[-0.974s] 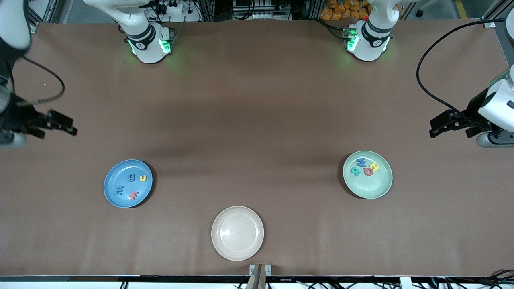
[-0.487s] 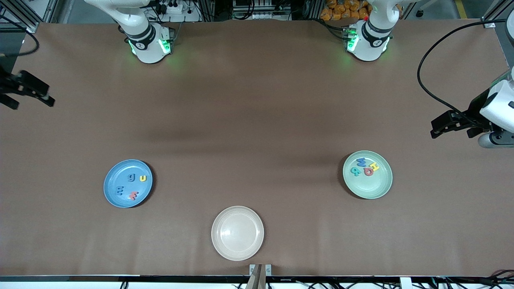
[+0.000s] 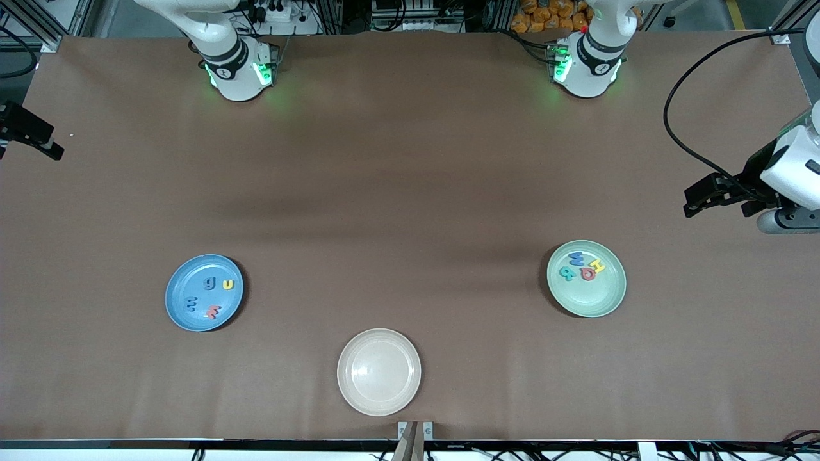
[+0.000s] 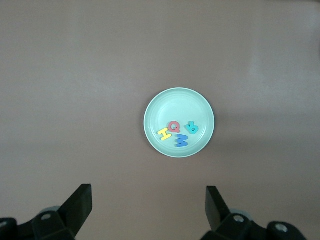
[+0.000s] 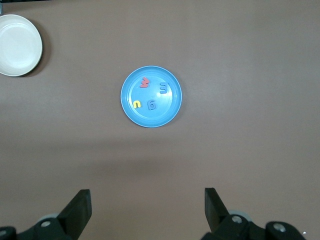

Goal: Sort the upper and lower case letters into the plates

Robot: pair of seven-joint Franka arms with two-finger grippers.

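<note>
Both arms are pulled wide, out to their own ends of the brown tabletop (image 3: 410, 192). The left arm's black two-finger tool (image 3: 695, 202) hangs in the air over the tabletop edge, white wrist behind it, fingers (image 4: 80, 202) spread wide with nothing between them. The right arm's black tool (image 3: 25, 131) sits at the very edge of the front view, over its own end of the tabletop, fingers (image 5: 80, 207) likewise parted and empty. Both wrists point straight down.

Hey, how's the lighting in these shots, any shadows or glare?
Front view: even light, a broad soft shadow band across the table, green glow at both arm bases, faint sheen on the cream plate. Wrist views: soft and even, no glare.
</note>
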